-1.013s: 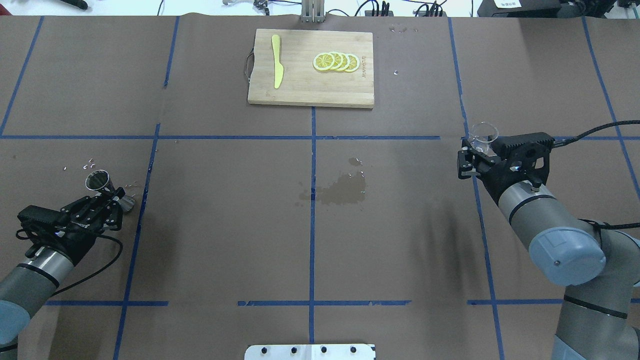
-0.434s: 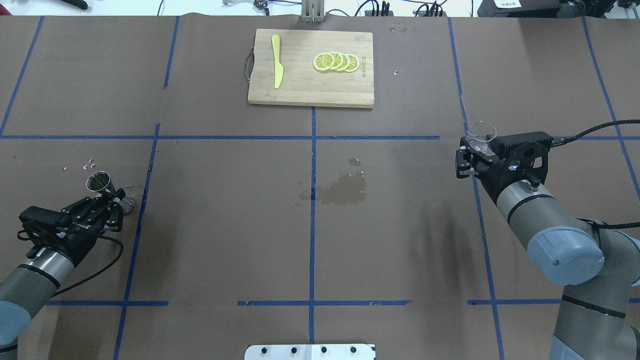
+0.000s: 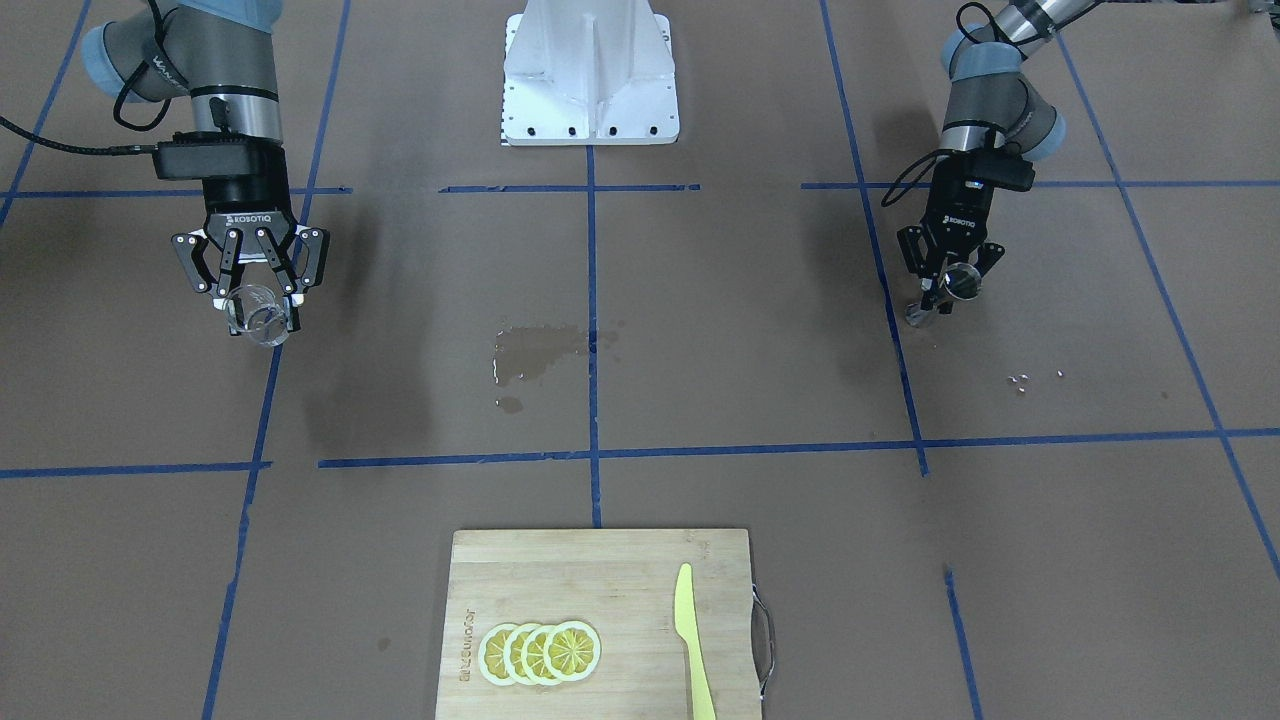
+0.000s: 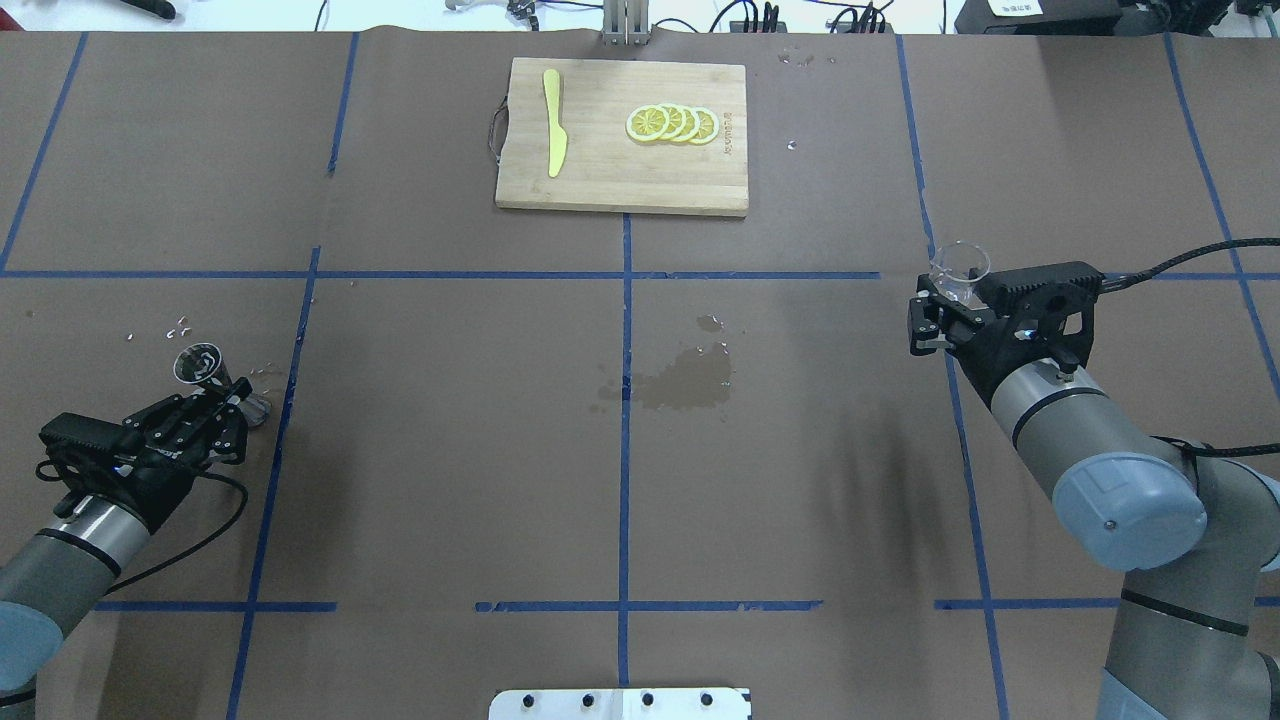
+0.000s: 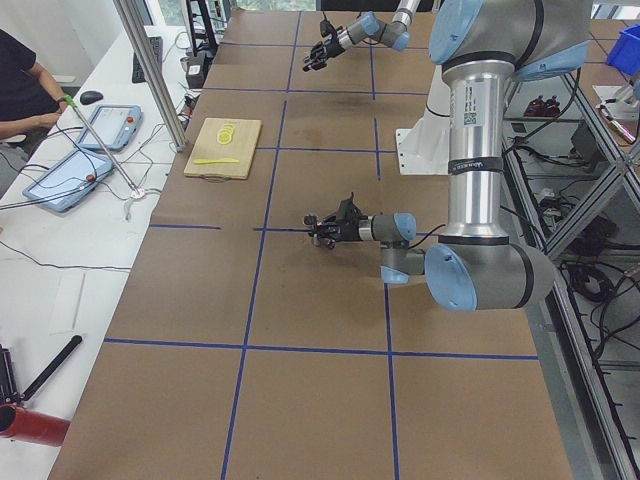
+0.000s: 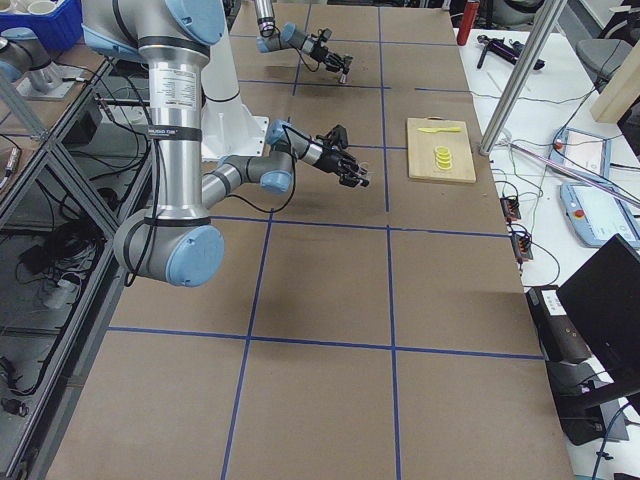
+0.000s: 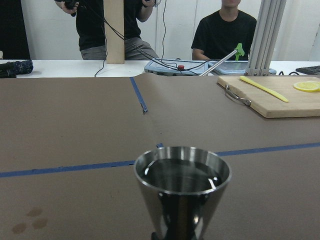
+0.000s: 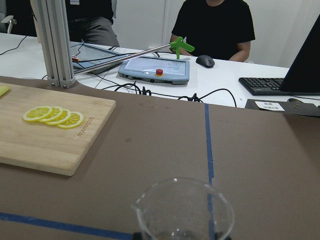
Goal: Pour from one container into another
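1. The silver-grey tubular right arm point(image 4: 1040, 415) and matching left arm point(image 4: 65, 550) carry thin black rings at their joints.
2. Rounded pale blue-grey joint caps point(image 4: 1130, 510) close the elbows; one bears a small dark dot.
3. The black linked two-finger right gripper point(image 3: 258, 305) has white "ROBOTIQ" lettering on its body.
4. The left gripper point(image 3: 948, 285) is the same black make.
5. A braided black cable point(image 4: 1180, 255) leaves the right wrist, and a thin black cable point(image 4: 190, 540) the left.
6. The white metal base point(image 3: 590, 70) has a row of black screws.
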Robot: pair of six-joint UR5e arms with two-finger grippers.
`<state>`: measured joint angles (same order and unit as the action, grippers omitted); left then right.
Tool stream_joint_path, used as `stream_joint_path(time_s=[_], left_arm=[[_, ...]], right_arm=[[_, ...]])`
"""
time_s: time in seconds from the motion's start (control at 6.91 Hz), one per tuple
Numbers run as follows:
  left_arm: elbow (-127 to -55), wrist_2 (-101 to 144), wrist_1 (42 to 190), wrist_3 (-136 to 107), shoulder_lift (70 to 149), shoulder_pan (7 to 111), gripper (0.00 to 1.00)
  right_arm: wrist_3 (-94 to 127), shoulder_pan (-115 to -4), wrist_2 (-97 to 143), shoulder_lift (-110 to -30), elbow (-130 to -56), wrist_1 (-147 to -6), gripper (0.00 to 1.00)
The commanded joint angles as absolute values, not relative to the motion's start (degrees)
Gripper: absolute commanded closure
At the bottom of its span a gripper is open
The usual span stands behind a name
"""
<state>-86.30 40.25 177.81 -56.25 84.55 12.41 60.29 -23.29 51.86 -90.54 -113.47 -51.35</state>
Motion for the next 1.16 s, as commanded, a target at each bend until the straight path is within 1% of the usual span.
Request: stream_joint_path(time_s=[0.0, 0.14, 0.43, 0.58, 0.72, 0.87, 1.01], left_arm=[[-86.31, 40.25, 177.80, -56.25, 84.55, 12.31, 0.63], [-86.31, 40.25, 177.80, -56.25, 84.55, 12.30, 0.58], [-86.31, 40.25, 177.80, -56.25, 84.55, 12.22, 0.57], [-86.31, 40.25, 177.80, -56.16, 84.55, 12.22, 0.51], [-86.40, 40.95, 177.80, -56.16, 84.55, 12.13, 0.07], [-86.57, 43.13, 177.80, -56.16, 84.20, 12.13, 0.00], [-87.01, 45.07, 177.80, -56.08, 84.20, 12.13, 0.00]], right_arm=[[60.29, -23.29, 51.86, -90.27, -113.55, -51.42, 1.00], [60.29, -23.29, 51.86, -90.26, -113.64, -51.42, 1.00], [60.29, -23.29, 51.86, -90.18, -113.90, -51.33, 1.00], [60.29, -23.29, 51.86, -90.18, -113.99, -51.33, 1.00], [60.29, -23.29, 51.86, -89.65, -113.91, -51.33, 1.00], [60.29, -23.29, 51.86, -89.65, -113.91, -51.33, 1.00], [60.29, -23.29, 51.86, -89.65, -113.91, -51.33, 1.00]])
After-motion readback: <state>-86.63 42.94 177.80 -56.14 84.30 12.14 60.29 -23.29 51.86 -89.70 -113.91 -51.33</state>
